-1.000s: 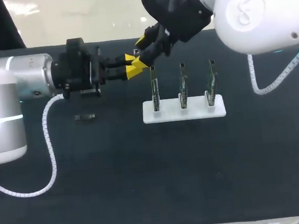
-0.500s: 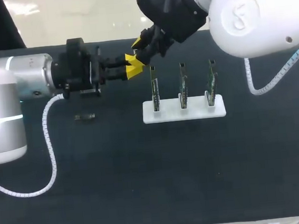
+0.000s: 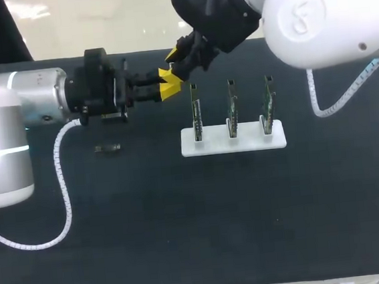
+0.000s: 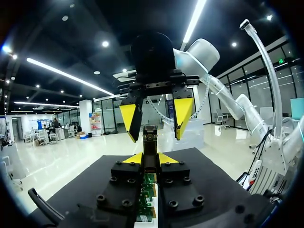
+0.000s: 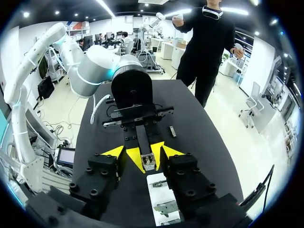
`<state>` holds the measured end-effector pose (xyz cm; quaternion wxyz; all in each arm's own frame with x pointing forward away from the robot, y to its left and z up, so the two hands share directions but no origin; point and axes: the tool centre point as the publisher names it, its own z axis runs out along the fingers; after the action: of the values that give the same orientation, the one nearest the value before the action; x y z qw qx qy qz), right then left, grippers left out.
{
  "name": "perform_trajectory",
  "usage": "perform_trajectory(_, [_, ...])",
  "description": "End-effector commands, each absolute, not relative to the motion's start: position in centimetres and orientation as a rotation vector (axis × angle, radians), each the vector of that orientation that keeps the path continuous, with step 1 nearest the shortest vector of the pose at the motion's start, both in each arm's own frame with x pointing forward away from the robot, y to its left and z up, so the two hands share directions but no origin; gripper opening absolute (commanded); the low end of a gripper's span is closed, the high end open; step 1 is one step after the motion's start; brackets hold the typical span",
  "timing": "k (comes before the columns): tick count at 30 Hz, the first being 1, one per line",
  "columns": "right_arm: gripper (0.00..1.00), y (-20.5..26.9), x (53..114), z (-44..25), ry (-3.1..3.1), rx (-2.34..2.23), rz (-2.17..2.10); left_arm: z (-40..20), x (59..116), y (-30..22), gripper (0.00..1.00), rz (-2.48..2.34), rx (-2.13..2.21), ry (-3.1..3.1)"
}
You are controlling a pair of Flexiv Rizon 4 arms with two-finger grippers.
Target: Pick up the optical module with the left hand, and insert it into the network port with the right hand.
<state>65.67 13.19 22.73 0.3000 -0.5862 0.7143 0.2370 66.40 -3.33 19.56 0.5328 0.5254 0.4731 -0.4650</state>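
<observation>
The optical module, a thin dark bar with a metal end, sticks out level from my left gripper, which is shut on its rear part above the table's back left. My right gripper comes down from the back right, and its yellow fingers stand on either side of the module's free end with a gap still showing. In the right wrist view the module's end lies between my right gripper's open tips. The network ports are three upright green boards on a white holder, just right of both grippers.
A small dark part lies on the black mat under my left arm; it also shows as the dark part in the right wrist view. The white holder sits below my right gripper. My left arm's white cable loops over the mat's left side.
My right gripper has shifted slightly left and its fingers have closed in around the module's end. My left gripper and the module have stayed still.
</observation>
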Motion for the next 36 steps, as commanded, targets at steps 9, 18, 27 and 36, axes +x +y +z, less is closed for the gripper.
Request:
perform_trajectory(9, [0.38,12.84,65.6,22.8,1.886,-1.565,0.64,19.47,66.41,-3.37,0.0,-1.106,1.251,1.126])
perform_trajectory(18, [0.0,12.98,65.69,22.65,1.881,-1.564,0.629,19.47,66.41,-3.37,0.0,-1.106,1.251,1.126])
perform_trajectory(27, [0.0,13.16,65.82,22.64,1.879,-1.566,0.626,19.47,66.41,-3.37,0.0,-1.106,1.251,1.126])
perform_trajectory(36, [0.0,13.16,65.82,22.64,1.879,-1.566,0.626,19.47,66.41,-3.37,0.0,-1.106,1.251,1.126])
